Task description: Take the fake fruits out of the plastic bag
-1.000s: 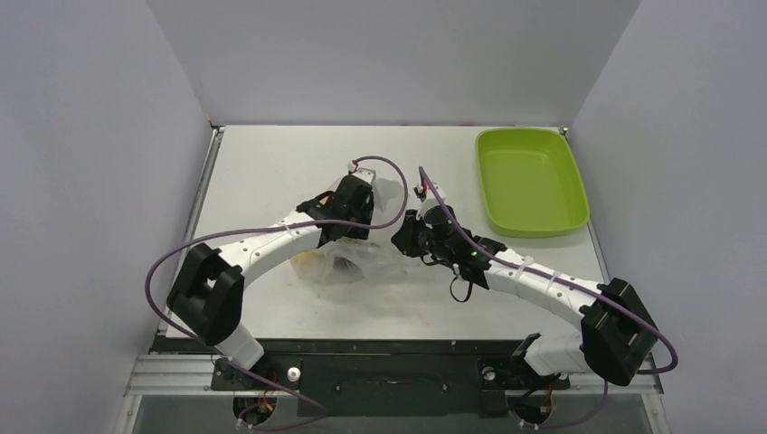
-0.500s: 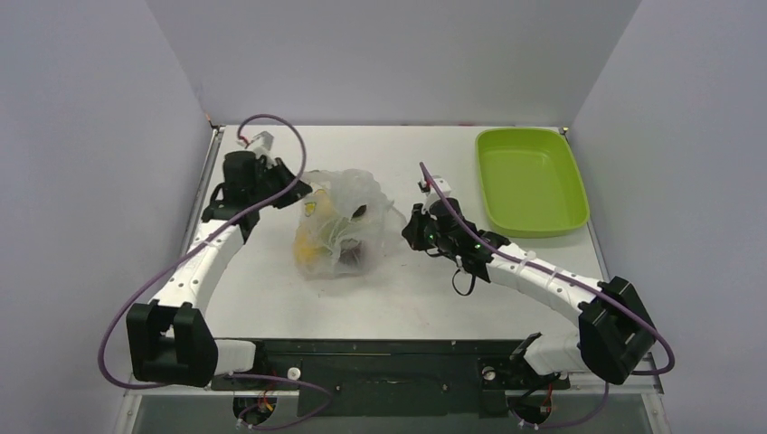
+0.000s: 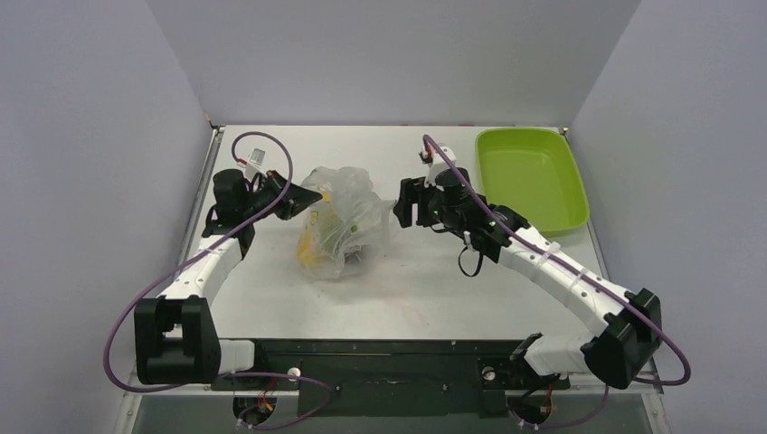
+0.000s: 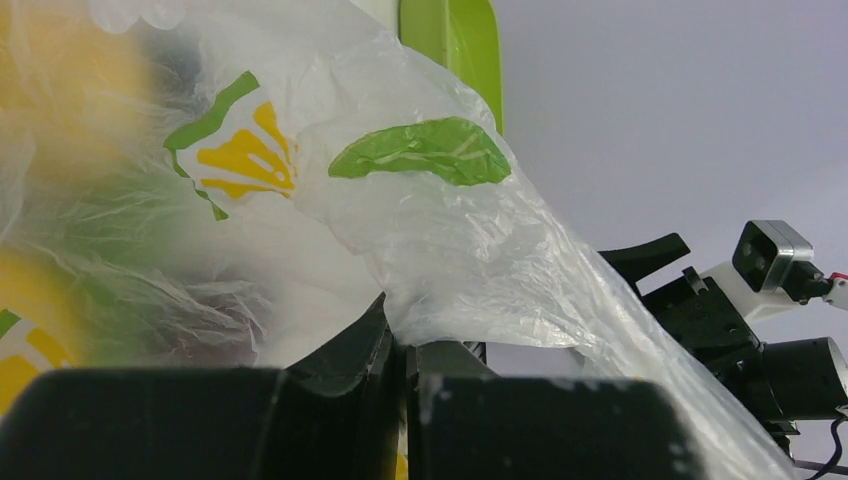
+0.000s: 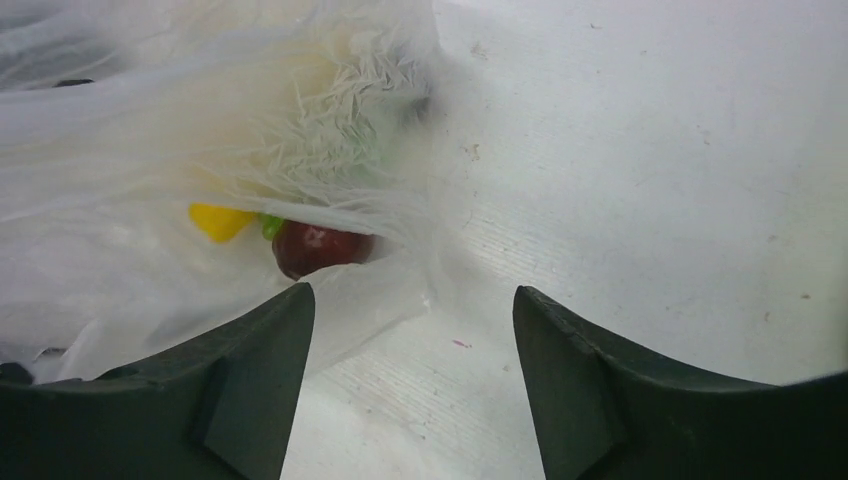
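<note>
Nearest the arm bases, an open stretch of bench (image 3: 425, 298) lies in front of the plastic bag (image 3: 348, 203). It is flanked by two arms: the left arm (image 3: 203, 267) reaches to the bag's left side, the right arm (image 3: 561, 276) to its right. There is one bag, clear and crinkled with yellow and green prints, heaped on the bench between the arms' ends. The left jaws are closed on a fold of film at the bag's left edge, and in the left wrist view the film drapes up over them. The right jaws stand open just right of the bag, gripping nothing. A loose flap of film lies by one finger, and bare bench shows between the two.

The fake fruits (image 3: 314, 249) sit inside the bag. From above they read as a yellow mass at its near left corner, too wrapped to count. Through the film the right wrist view shows one dark red fruit (image 5: 318, 247), one yellow fruit (image 5: 218, 220) and a sliver of green between them (fruit or print, I cannot tell).

Beyond and right of the bag, well apart from it, one lime-green tray (image 3: 534, 185) sits at the bench's far right corner, with the right arm's wrist between bag and tray. Behind the bag a band of open bench runs to the back wall (image 3: 389, 63).
</note>
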You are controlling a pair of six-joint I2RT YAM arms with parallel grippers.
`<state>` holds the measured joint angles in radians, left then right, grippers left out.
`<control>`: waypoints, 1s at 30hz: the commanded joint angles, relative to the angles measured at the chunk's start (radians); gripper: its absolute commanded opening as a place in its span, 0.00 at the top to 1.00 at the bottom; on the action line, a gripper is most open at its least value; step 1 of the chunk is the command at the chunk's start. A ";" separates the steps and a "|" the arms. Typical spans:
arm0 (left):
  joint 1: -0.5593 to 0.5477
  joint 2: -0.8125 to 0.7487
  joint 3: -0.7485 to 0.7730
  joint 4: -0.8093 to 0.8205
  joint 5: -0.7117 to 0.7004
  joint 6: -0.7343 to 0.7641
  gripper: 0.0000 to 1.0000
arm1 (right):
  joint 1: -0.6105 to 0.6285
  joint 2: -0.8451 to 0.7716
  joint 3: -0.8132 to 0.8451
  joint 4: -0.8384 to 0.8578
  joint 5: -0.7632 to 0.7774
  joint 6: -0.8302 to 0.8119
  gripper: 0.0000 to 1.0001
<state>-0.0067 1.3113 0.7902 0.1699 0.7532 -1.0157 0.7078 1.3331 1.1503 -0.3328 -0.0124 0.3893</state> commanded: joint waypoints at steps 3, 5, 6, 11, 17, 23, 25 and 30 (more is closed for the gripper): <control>0.002 -0.038 0.017 0.046 0.048 -0.025 1.00 | 0.004 -0.195 -0.046 -0.030 -0.025 0.056 0.25; 0.002 -0.039 0.015 0.042 0.049 -0.026 1.00 | 0.005 -0.257 -0.110 0.085 -0.136 0.090 0.22; 0.001 -0.041 0.016 0.040 0.051 -0.026 1.00 | 0.005 -0.287 -0.158 0.128 -0.206 0.117 0.19; 0.002 -0.040 0.012 0.034 0.049 -0.030 1.00 | 0.000 -0.269 -0.224 0.389 -0.364 0.194 0.17; 0.001 -0.058 0.003 0.017 0.042 -0.029 1.00 | -0.001 -0.119 -0.178 0.531 -0.430 0.275 0.17; 0.002 -0.060 0.020 -0.018 -0.001 -0.039 1.00 | 0.030 -0.027 -0.086 0.503 -0.455 0.216 0.66; 0.002 -0.056 0.037 -0.056 -0.037 -0.047 1.00 | 0.079 -0.051 -0.084 0.467 -0.431 0.151 0.87; 0.001 -0.040 0.110 -0.162 -0.137 -0.074 1.00 | 0.275 -0.148 -0.155 0.433 -0.312 -0.010 0.95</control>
<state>-0.0067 1.2831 0.8070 0.0662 0.7021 -1.0592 0.8547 1.2873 1.0073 0.0772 -0.3965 0.5335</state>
